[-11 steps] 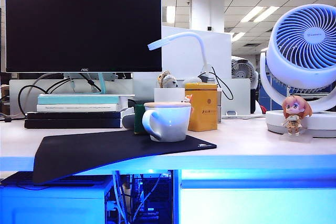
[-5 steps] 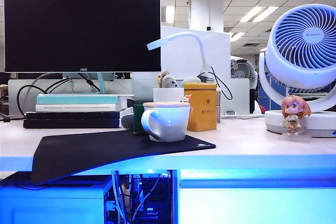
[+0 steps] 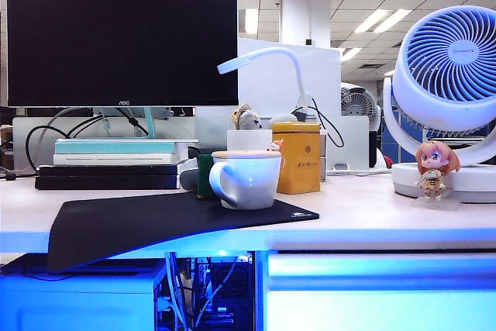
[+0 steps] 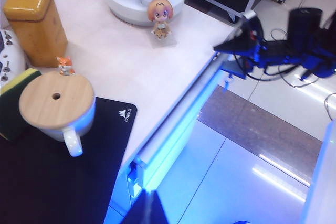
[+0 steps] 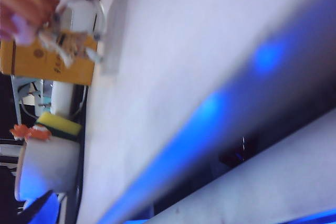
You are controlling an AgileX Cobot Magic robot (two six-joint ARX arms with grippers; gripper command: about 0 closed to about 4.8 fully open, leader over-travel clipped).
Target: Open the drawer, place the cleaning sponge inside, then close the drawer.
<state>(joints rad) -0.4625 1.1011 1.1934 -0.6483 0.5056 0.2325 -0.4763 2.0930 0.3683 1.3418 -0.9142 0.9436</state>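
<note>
The drawer (image 3: 380, 292) is the pale blue-white front under the desk at the right, its lip (image 3: 380, 263) just below a thin dark gap. The cleaning sponge (image 3: 204, 176), green on yellow, stands behind the white mug (image 3: 246, 180); it also shows in the left wrist view as the sponge (image 4: 14, 100) and in the right wrist view as the sponge (image 5: 60, 127). My right gripper (image 4: 234, 51) sits at the far end of the drawer front (image 4: 173, 124), jaws apart at the lip. My left gripper (image 4: 150, 209) hangs shut in front of the desk, holding nothing. Neither gripper shows in the exterior view.
A yellow tin (image 3: 298, 156), a figurine (image 3: 434, 170) and a white fan (image 3: 449, 75) stand on the desk. A black mouse mat (image 3: 155, 222) overhangs the front edge. A monitor (image 3: 120, 36) stands on stacked books (image 3: 108, 164). A blue-lit computer case (image 3: 77, 296) sits under the left side.
In the exterior view the drawer's lip now looks taller and paler, with a dark gap under the desk edge: the front has come slightly forward. Things on the desk have not moved.
</note>
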